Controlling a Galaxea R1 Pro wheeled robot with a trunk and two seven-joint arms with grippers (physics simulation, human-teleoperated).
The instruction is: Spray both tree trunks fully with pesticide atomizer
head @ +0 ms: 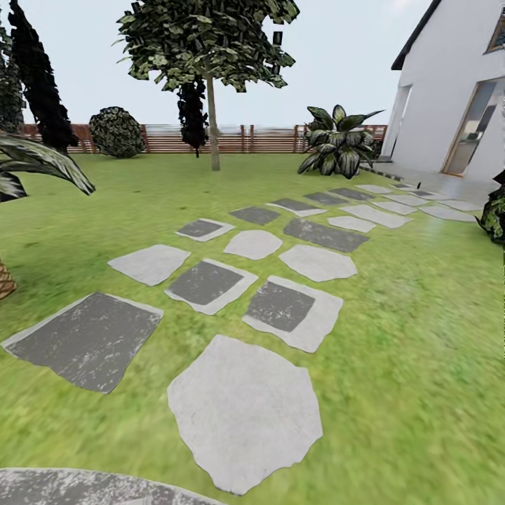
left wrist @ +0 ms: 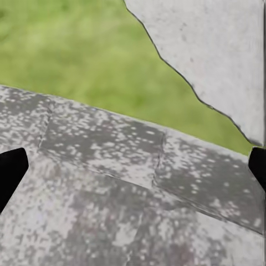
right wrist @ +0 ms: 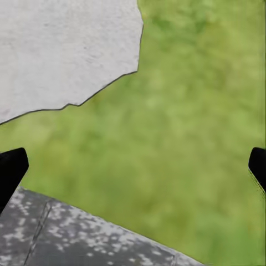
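The pesticide atomizer is out of view. In the head view the garden lawn (head: 421, 337) stretches to a brown slat fence (head: 266, 139). One tall tree with a bare grey-brown trunk (head: 213, 126) and a leafy crown (head: 210, 35) stands far ahead, before the fence. In the left wrist view my left gripper (left wrist: 133, 166) is open, its black fingertips (left wrist: 10, 172) wide apart over a speckled grey slab (left wrist: 111, 205). Seen from the right wrist, my right gripper (right wrist: 133, 169) is open too, with nothing between its fingertips (right wrist: 10, 169), over grass (right wrist: 183, 138).
A path of grey and whitish stone slabs (head: 245, 407) runs from me toward a white house (head: 456, 91) at the right. A palm frond (head: 42, 165) reaches in at the left. Dark columnar trees (head: 38, 77), a round bush (head: 116, 132) and a broad-leaved plant (head: 340, 144) stand along the back.
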